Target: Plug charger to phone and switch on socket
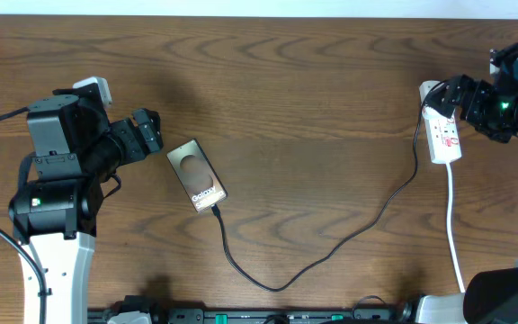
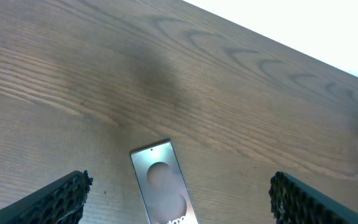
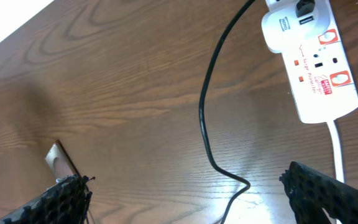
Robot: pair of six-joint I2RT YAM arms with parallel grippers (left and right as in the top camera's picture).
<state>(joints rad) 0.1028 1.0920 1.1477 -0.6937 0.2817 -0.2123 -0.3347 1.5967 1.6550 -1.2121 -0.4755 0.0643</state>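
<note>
The right pincer (image 1: 442,97) hangs wide and empty over the 12 o'clock end of the socket (image 1: 445,135), which lies at 3 o'clock on the tabletop (image 1: 313,81). The strip looks light, hard and likely to skid, so its switch wants a straight downward press, not a shove. The left pincer (image 1: 147,130), equally wide and empty, has the phone (image 1: 196,175) at its 4 o'clock, slick and glassy and best steadied by its long edges. The charger (image 1: 331,247), thin and limp, appears already seated at the phone's 5 o'clock end.

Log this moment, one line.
left pincer open | right pincer open | charger reaches phone end | socket switch unclear
</note>
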